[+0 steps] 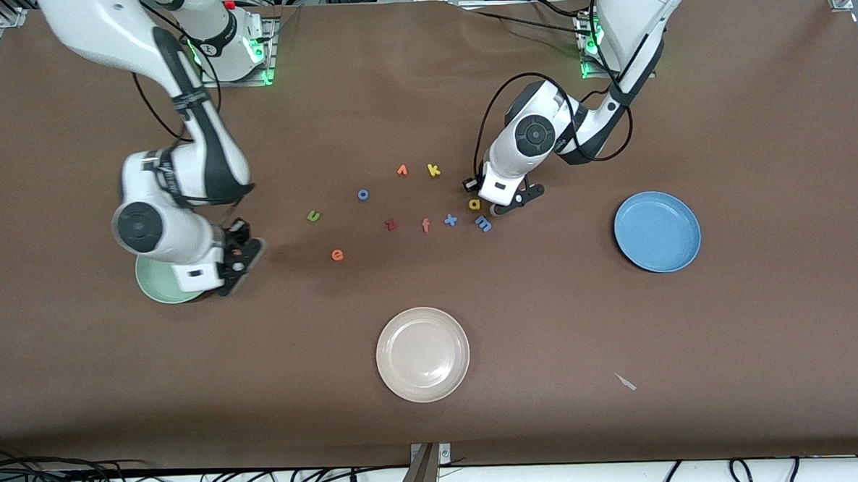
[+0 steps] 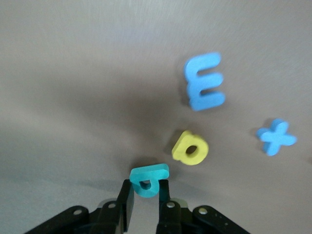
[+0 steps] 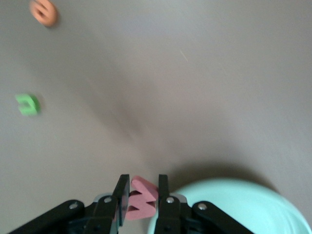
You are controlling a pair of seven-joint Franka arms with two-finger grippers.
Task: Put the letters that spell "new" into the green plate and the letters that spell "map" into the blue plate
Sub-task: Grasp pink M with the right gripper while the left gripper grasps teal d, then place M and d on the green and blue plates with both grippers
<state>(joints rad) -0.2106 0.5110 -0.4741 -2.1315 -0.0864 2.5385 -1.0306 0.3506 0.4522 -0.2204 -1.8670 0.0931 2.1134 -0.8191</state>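
The right gripper (image 3: pixel 141 197) is pinching the foam salmon w (image 3: pixel 140 199) over the green plate's (image 1: pixel 157 289) rim, olive n (image 1: pixel 313 215) and orange e (image 1: pixel 337 255) lying nearby; the left gripper (image 2: pixel 145 195) is pinching the teal p (image 2: pixel 148 179) beside yellow a (image 1: pixel 475 203), blue m (image 1: pixel 483 224), the blue plate (image 1: pixel 657 232) sitting apart on the brown tabletop (image 1: pixel 766 342).

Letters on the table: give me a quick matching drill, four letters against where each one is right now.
1. teal p
2. pink w
3. orange e
4. blue m

A. lying on the table beside the yellow a
B. held in the left gripper
C. lying alone on the table, toward the right arm's end
D. held in the right gripper, at the green plate's edge

Pairs: 1-B, 2-D, 3-C, 4-A
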